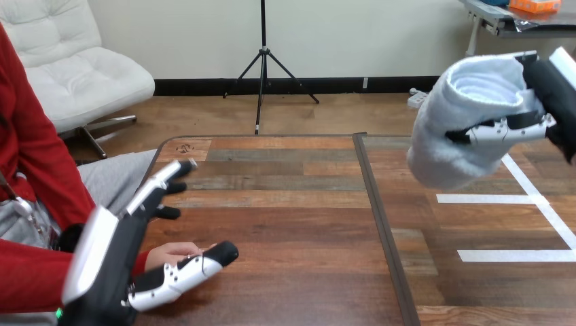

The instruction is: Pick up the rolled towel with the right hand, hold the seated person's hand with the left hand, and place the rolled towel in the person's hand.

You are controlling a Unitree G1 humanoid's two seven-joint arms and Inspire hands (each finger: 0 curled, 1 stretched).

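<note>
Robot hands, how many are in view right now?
2. The left hand is low at the view's left, open, with its thumb beside the person's hand. The right hand is at the upper right, curled round the rolled towel.

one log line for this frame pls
right hand: shut on rolled towel, held above table | left hand: open, beside person's hand, not closed on it | person's hand: on table | handover: pending

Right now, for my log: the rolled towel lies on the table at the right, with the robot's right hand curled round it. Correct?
No. The rolled towel does not lie on the table; it is held up in the air at the right, with the right hand curled round it, as the head view shows.
</note>
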